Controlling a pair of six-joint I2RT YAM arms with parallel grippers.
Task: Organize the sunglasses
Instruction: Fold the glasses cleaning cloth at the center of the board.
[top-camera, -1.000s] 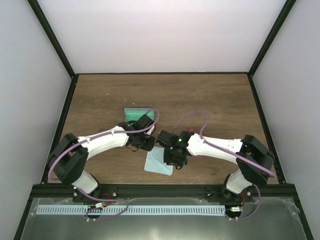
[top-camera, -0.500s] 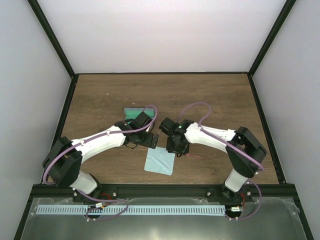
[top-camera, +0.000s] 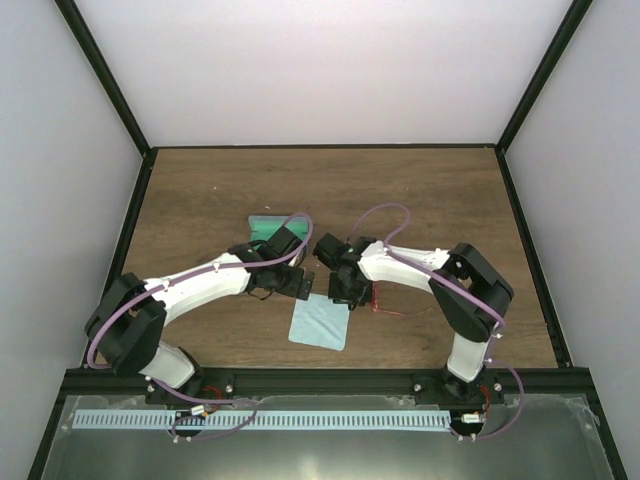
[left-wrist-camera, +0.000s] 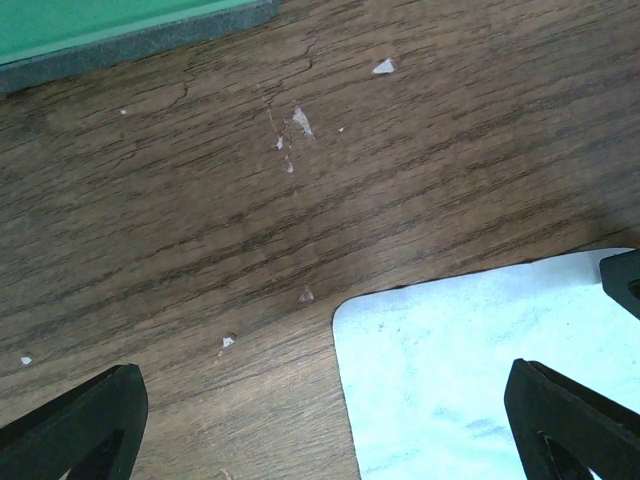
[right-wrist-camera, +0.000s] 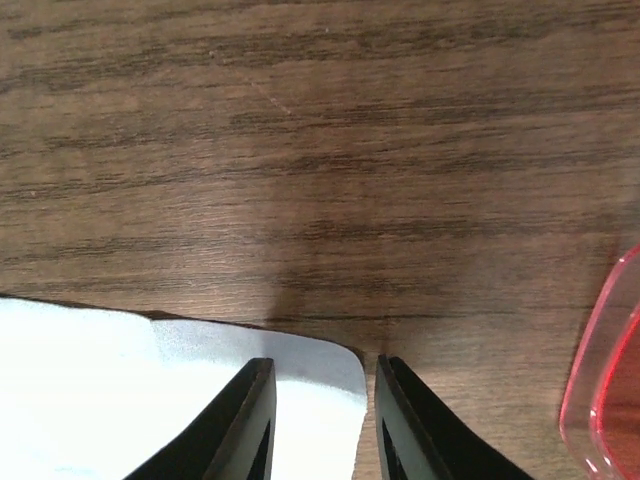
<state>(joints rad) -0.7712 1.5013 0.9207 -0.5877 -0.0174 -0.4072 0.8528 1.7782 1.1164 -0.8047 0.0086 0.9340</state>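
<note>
The cloth (top-camera: 320, 322) lies nearest the front edge. Just right of it, the sunglasses (top-camera: 388, 305) now rest loose on the worktop (top-camera: 200, 190). A second ago both grippers were bunched together over the cloth. The left gripper (left-wrist-camera: 320, 400) has sprung wide open and is empty. The right gripper (right-wrist-camera: 320, 380) is narrowly parted over the cloth's corner and holds nothing. Farther back sits the case (top-camera: 262, 224), which I judge is where the sunglasses go next.

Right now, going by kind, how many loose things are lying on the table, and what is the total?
sunglasses, translucent red: 1
cloth, light blue: 1
case, green with a grey edge: 1
Total: 3
</note>
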